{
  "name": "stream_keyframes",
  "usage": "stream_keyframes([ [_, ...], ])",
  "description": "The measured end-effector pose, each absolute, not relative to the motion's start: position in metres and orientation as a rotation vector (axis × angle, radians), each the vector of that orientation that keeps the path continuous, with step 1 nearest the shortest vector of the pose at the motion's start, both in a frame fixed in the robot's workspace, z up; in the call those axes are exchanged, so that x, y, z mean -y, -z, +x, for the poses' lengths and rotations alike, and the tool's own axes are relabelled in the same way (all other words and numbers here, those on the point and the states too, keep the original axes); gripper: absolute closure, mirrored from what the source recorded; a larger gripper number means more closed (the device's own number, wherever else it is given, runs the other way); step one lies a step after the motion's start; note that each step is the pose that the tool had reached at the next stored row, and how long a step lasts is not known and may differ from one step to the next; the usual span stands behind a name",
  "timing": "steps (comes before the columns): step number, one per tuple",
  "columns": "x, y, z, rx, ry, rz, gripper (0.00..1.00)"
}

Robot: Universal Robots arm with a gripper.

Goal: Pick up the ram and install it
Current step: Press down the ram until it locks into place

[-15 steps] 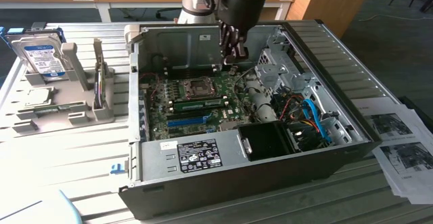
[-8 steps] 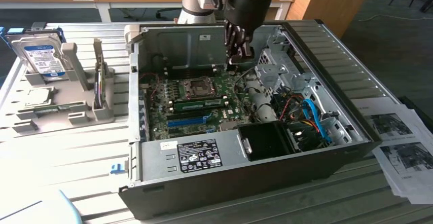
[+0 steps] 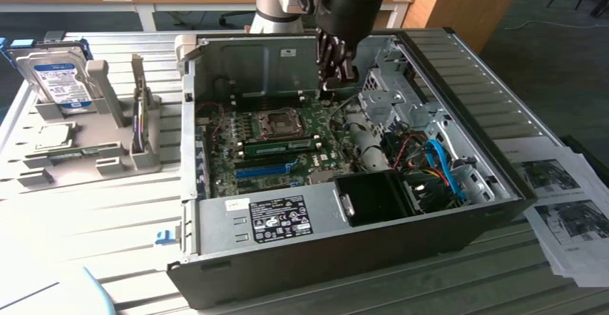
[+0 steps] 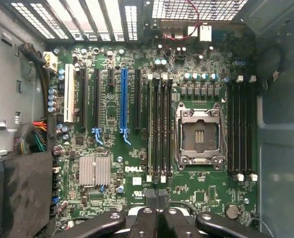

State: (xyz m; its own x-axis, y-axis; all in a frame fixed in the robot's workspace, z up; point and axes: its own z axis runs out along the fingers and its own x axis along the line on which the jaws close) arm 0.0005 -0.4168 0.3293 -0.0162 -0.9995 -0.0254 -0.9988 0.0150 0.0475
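Note:
The ram (image 3: 281, 146), a thin green stick with dark chips, stands on edge in one of the memory slots on the motherboard (image 3: 249, 133) inside the open computer case (image 3: 314, 258). In the wrist view the ram (image 4: 151, 129) is seen edge-on in the outermost of the black slots beside the processor socket (image 4: 199, 136). My gripper (image 3: 330, 83) hangs inside the case above the board's far edge, apart from the ram. Its black fingers (image 4: 146, 214) are shut together with nothing between them, and my gripper (image 4: 155, 199) points straight down at the board.
The blue slot (image 4: 123, 99) lies among the expansion slots. A grey holder (image 3: 85, 158) at the exterior view's left carries a silver hard drive (image 3: 57, 80). Cables (image 3: 433, 162) and a drive cage (image 3: 390, 94) fill the case's right side. Printed sheets (image 3: 561, 201) lie on the table.

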Motion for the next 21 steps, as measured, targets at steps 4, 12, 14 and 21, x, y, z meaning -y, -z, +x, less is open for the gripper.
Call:
stream_keyframes([
  [4,0.417,-0.324,0.001,2.227,0.081,2.193,0.91],
  [12,0.417,-0.315,0.001,2.227,0.082,2.193,0.91],
  [14,0.417,-0.313,0.001,2.227,0.082,2.193,0.91],
  [21,0.417,-0.307,0.001,2.227,0.082,2.193,0.91],
])
